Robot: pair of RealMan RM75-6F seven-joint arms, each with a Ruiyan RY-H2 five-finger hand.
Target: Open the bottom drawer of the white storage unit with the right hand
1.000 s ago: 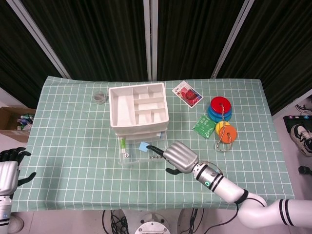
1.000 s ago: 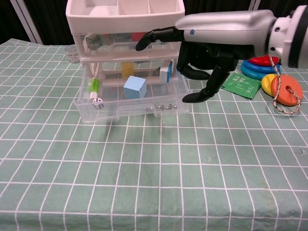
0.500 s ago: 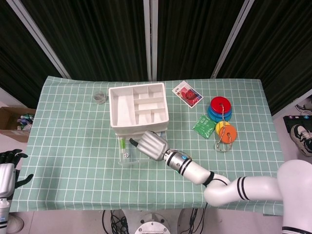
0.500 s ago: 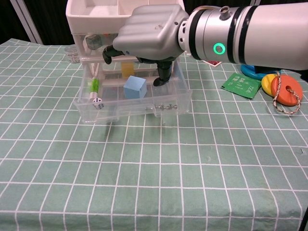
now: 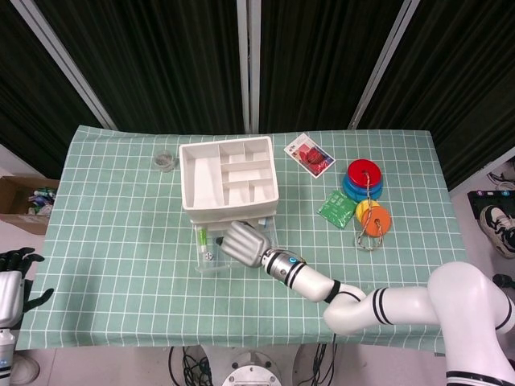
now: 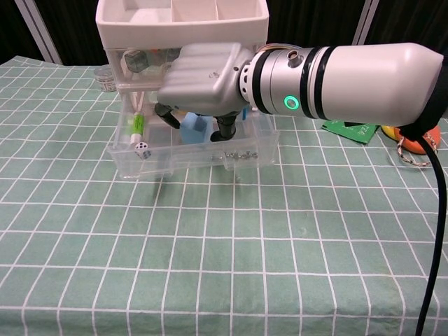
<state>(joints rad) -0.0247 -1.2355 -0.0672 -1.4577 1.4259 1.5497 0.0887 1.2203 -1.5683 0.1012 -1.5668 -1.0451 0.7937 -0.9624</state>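
The white storage unit (image 5: 229, 177) (image 6: 182, 21) stands mid-table with an open compartment tray on top. Its clear bottom drawer (image 5: 211, 259) (image 6: 175, 159) is pulled out toward me. Inside lie a blue cube (image 6: 196, 128), a white die (image 6: 142, 148) and a green pen (image 6: 136, 126). My right hand (image 5: 244, 243) (image 6: 203, 77) hangs palm down over the drawer, its dark fingers (image 6: 225, 130) reaching down on both sides of the cube. Whether they grip the cube or the drawer is hidden. My left hand (image 5: 14, 277) is off the table's left edge, holding nothing, fingers apart.
A small glass jar (image 5: 165, 160) stands left of the unit. To its right lie a red card (image 5: 309, 154), a green packet (image 5: 338, 207) (image 6: 353, 127), stacked coloured rings (image 5: 366, 181) and an orange ring with a cord (image 5: 375, 219) (image 6: 418, 134). A cardboard box (image 5: 20, 205) sits beside the table.
My right hand has swung left from beside the drawer's right end to above it and dropped lower, its fingers now inside the drawer. The drawer stays pulled out.
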